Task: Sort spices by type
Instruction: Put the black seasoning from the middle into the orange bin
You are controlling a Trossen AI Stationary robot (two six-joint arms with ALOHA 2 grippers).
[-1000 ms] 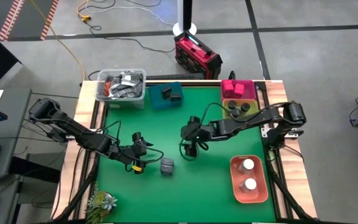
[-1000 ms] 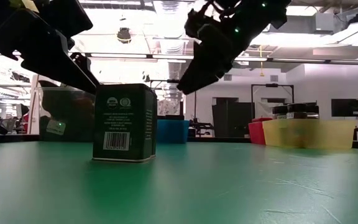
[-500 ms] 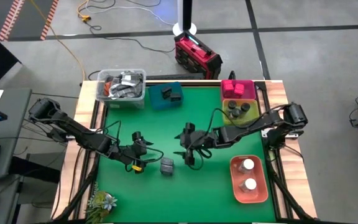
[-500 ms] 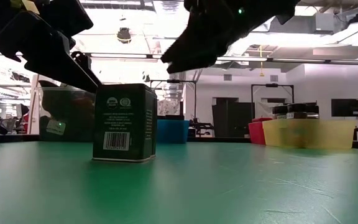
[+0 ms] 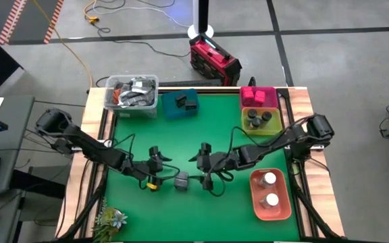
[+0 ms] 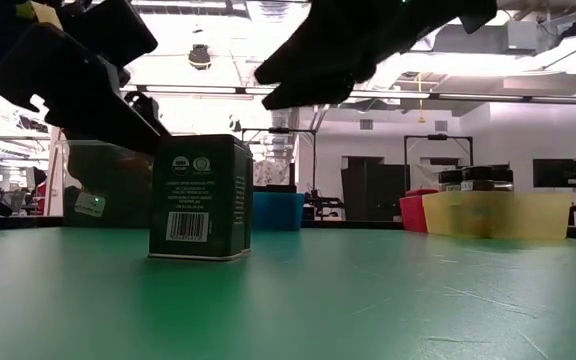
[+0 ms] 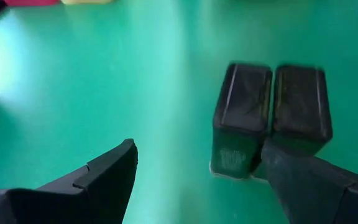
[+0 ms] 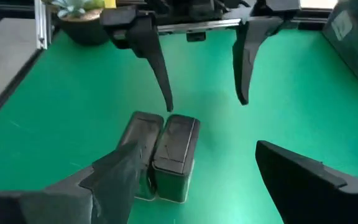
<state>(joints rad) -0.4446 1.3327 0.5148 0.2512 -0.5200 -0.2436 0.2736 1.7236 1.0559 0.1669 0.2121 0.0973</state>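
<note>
Two dark grey rectangular tins stand side by side on their bases on the green mat, near its front middle; they show as a pair in the left wrist view and the right wrist view. My left gripper hovers open just left of them, above the mat. My right gripper hovers open just right of and above them, facing the left one. Two white-capped jars stand in the salmon tray. Dark-lidded jars sit in the yellow tray, magenta boxes in the pink tray.
A clear tub of clutter and a teal tray with dark tins stand at the far edge. The salmon tray lies at the near right. A small plant sits at the near left corner.
My right gripper has swung from the middle of the mat toward the near edge and the tins, tipping its fingers closer to level; it stays open. The tins have kept still.
</note>
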